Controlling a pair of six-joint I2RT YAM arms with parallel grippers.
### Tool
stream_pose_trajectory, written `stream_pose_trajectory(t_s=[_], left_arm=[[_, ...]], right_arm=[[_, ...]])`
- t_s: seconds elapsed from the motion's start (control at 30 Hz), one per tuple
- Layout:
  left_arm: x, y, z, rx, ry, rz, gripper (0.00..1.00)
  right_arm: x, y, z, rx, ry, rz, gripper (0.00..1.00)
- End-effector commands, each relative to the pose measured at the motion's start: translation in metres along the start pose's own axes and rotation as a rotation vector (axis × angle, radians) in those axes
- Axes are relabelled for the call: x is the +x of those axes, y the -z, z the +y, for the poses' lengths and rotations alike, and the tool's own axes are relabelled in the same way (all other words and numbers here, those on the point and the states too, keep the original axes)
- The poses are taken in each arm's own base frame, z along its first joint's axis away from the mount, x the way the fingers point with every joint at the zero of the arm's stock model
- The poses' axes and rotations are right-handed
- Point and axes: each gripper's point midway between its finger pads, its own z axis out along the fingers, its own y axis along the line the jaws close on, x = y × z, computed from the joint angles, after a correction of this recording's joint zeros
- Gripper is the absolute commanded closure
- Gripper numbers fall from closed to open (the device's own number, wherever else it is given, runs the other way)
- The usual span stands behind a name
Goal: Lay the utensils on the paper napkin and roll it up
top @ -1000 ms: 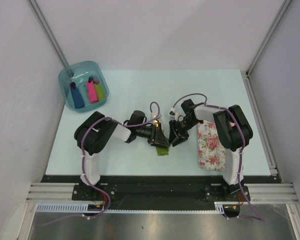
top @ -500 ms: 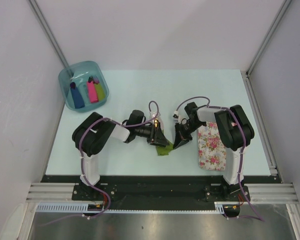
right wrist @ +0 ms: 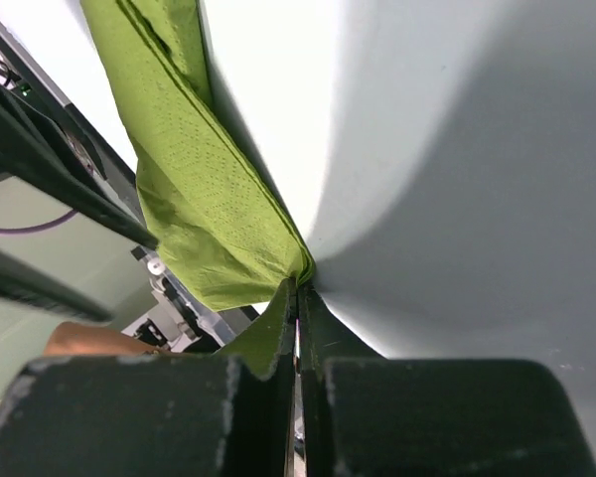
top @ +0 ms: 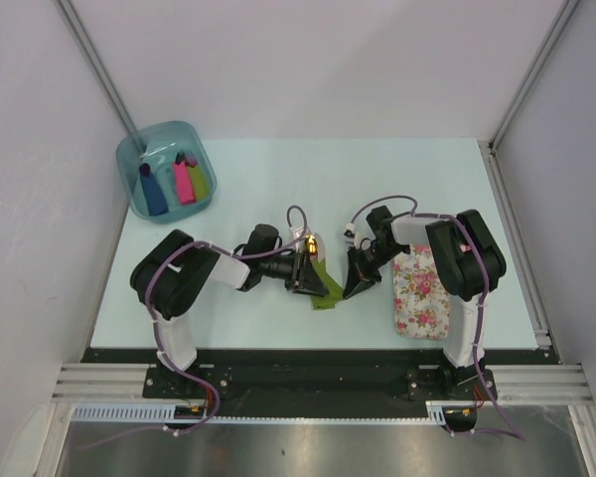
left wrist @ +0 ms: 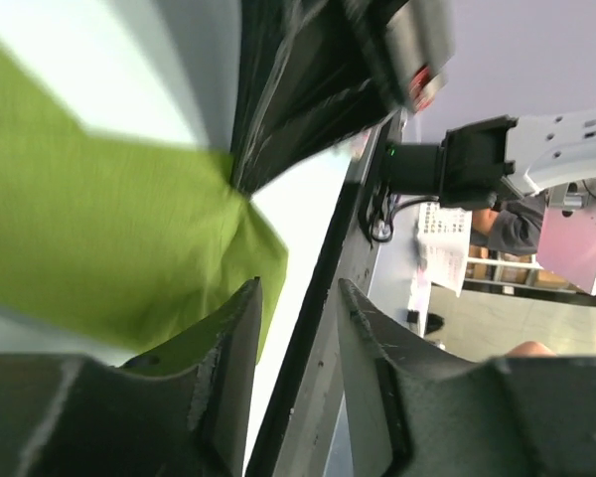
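Top external: teal tub [top: 162, 139] holds three rolls [top: 184, 182].

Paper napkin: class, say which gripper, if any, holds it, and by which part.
The right gripper holds the paper napkin, jaws pinched shut on a corner of it. The left gripper has its jaws apart beside the napkin's edge, gripping nothing.

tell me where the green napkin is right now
In the top view the paper napkin is near the table's front edge, between the left gripper and the right gripper, which pinches its corner; the floral mat is to its right.
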Motion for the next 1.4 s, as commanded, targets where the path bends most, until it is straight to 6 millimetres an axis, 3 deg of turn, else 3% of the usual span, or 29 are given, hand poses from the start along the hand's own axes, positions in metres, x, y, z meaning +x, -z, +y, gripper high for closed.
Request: stream_pose_trajectory(t_s=[0.0, 0.13, 0.27, 0.57, 0.63, 0.73, 0.77, 0.9, 1.2, 1.37], left_arm=[[0.012, -0.002, -0.008, 0.033, -0.014, 0.008, 0.60], [0.015, -0.006, -0.004, 0.027, -0.022, 0.019, 0.61], [0.022, -0.013, 0.020, -0.022, 0.044, 0.038, 0.61], [0.033, -0.011, 0.067, -0.145, 0.117, 0.101, 0.83], [0.033, -0.010, 0.069, -0.151, 0.099, 0.117, 0.90], [0.037, -0.008, 0.072, -0.166, 0.097, 0.144, 0.94], [0.038, -0.007, 0.073, -0.171, 0.092, 0.154, 0.94], [0.042, -0.005, 0.074, -0.177, 0.084, 0.178, 0.94], [0.038, -0.003, 0.074, -0.181, 0.067, 0.178, 0.94], [0.031, -0.001, 0.072, -0.185, 0.077, 0.146, 0.94]], right_arm=[[-0.011, 0.004, -0.037, 0.166, 0.000, -0.066, 1.00], [-0.021, 0.010, -0.039, 0.187, 0.002, -0.108, 1.00], [-0.024, 0.013, -0.044, 0.215, -0.010, -0.133, 1.00], [-0.030, 0.022, -0.029, 0.178, 0.043, -0.151, 1.00], [-0.030, 0.024, -0.022, 0.158, 0.056, -0.150, 0.93], [-0.041, 0.033, -0.007, 0.115, 0.092, -0.184, 0.70], [-0.047, 0.037, -0.001, 0.103, 0.110, -0.201, 0.58], [-0.064, 0.044, 0.014, 0.077, 0.161, -0.241, 0.42], [-0.081, 0.014, 0.033, 0.055, 0.213, -0.225, 0.44], [-0.087, 0.000, 0.030, 0.052, 0.187, -0.219, 0.45]])
